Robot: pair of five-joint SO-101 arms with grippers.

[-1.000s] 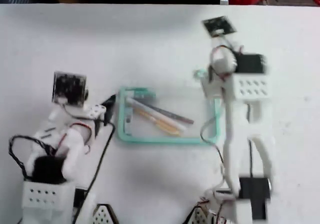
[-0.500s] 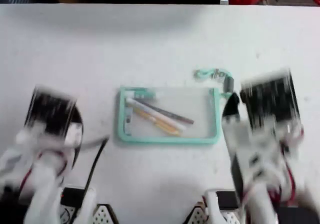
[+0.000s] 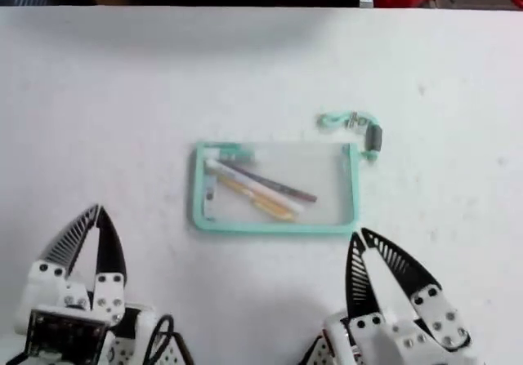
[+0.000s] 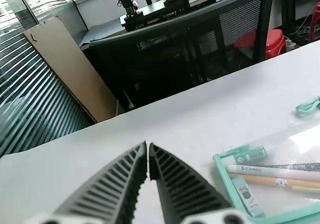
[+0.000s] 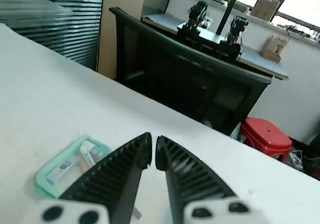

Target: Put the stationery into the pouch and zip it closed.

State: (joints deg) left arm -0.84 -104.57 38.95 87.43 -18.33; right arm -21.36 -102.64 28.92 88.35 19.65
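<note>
A clear pouch point(image 3: 276, 187) with a teal border lies flat at the middle of the white table. Inside it lie a white pen point(image 3: 253, 184), a dark pen point(image 3: 282, 189) and a yellow pencil point(image 3: 257, 202). A teal strap with a dark clip point(image 3: 373, 139) trails from its far right corner. My left gripper point(image 3: 98, 211) sits shut near the front edge, well to the left of the pouch and apart from it. My right gripper point(image 3: 356, 236) sits shut just in front of the pouch's near right corner, holding nothing. The pouch point(image 4: 270, 179) also appears to the right of my left gripper point(image 4: 148, 148).
Bare white table point(image 3: 122, 95) surrounds the pouch on all sides. Beyond the table's far edge stand a black mesh chair point(image 4: 200, 48) and a red stool point(image 5: 265, 136). Cables and the arm bases crowd the front edge.
Both arms have pulled back from the pouch's two ends to the front edge of the table. The pouch has stayed where it was.
</note>
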